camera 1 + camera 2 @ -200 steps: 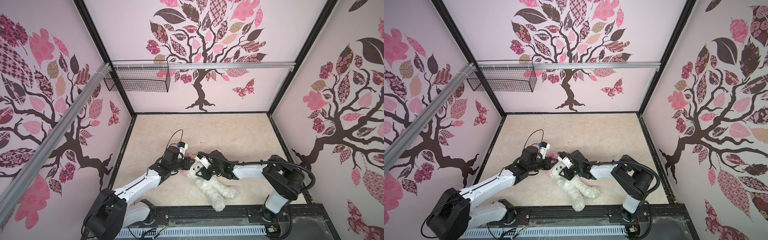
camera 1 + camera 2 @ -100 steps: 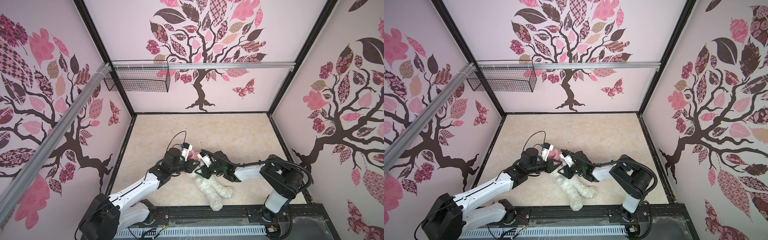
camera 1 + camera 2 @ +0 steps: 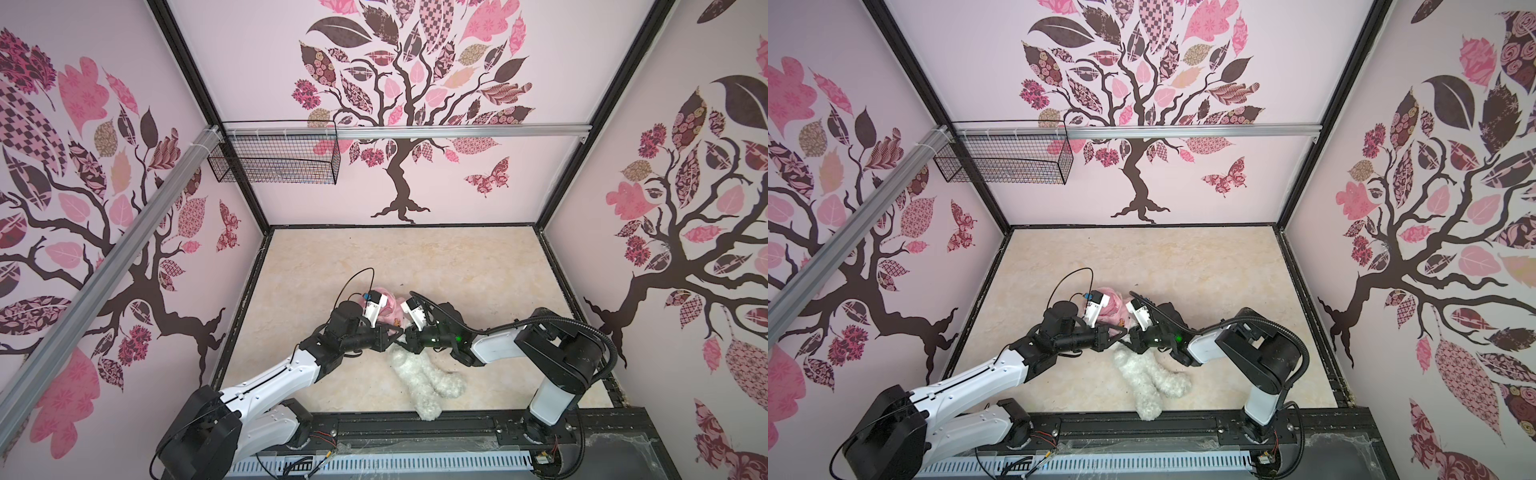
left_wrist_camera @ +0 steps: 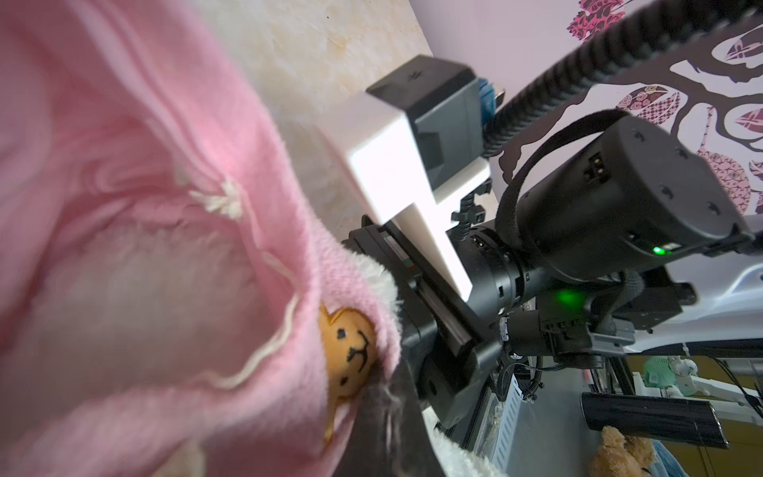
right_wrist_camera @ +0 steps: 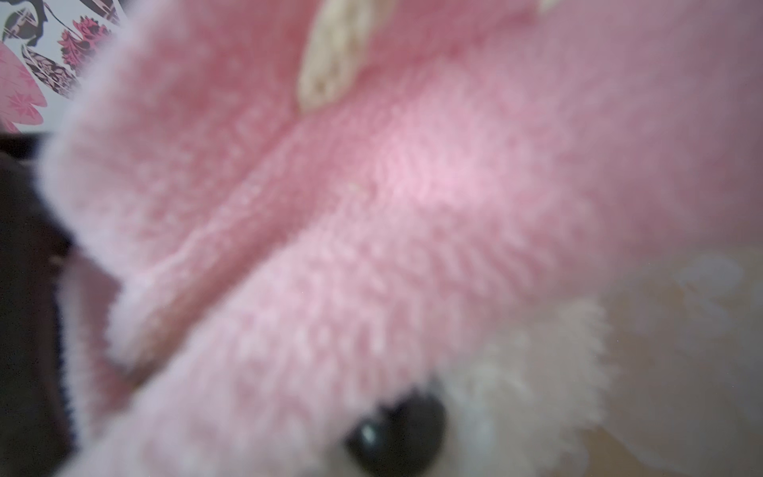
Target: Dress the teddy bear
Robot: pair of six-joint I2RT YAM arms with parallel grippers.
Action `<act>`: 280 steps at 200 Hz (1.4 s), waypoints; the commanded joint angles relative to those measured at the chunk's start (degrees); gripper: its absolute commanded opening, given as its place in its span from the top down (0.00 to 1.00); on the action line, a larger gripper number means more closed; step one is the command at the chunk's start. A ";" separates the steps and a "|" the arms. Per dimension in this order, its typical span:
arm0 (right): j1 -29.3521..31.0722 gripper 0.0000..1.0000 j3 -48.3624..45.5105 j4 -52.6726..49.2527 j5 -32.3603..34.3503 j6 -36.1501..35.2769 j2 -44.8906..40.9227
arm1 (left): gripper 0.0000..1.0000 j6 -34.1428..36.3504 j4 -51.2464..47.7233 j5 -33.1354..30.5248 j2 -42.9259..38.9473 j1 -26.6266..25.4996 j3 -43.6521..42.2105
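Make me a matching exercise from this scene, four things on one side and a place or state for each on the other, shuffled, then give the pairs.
Things:
1. teddy bear
2. pink shirt
3. wire basket
4. orange patch

Places or states:
A. hanging from the rail on the back wall
B. white and curly, lying down with legs stretched out
C. sewn onto fleece, with a stitched face
D. bunched at the bear's head end

Pairs: 1-B, 2-D, 3-A, 4-C
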 commanded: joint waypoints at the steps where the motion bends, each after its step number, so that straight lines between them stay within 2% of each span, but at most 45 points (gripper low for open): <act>1: -0.97 0.87 1.44 8.26 -0.94 1.00 -0.05 | 0.89 -1.40 0.62 2.71 -0.20 -0.94 -1.59; 38: -0.93 0.89 -2.27 11.37 0.13 -2.80 -1.10 | 0.63 1.33 -5.18 1.85 -2.80 -0.94 2.11; 70: -0.92 0.91 -5.13 10.44 1.51 -8.90 -3.78 | 0.42 3.47 -12.13 0.52 -6.86 -0.86 5.33; 111: -1.41 0.93 -7.21 9.21 1.96 -16.04 -6.66 | 0.28 5.13 -21.58 -0.33 -13.03 -0.61 10.25; 140: -1.66 0.93 -8.03 9.46 0.46 -20.56 -8.59 | 0.30 8.52 -32.55 -0.11 -14.74 2.07 16.66; 170: -1.67 0.94 -8.38 6.54 -1.07 -26.72 -11.44 | 0.45 14.63 -43.91 2.83 -13.05 9.93 23.70; 199: -1.63 0.94 -7.43 4.33 -2.99 -29.85 -12.47 | 0.63 23.18 -52.73 6.17 -5.04 11.51 30.07; 238: -1.62 0.95 -7.79 5.54 -4.78 -31.93 -12.68 | 0.71 25.47 -53.84 4.87 1.20 11.53 32.24; 280: -1.67 0.95 -7.79 6.11 -6.20 -34.12 -12.82 | 0.71 26.46 -52.78 3.21 5.33 11.62 31.70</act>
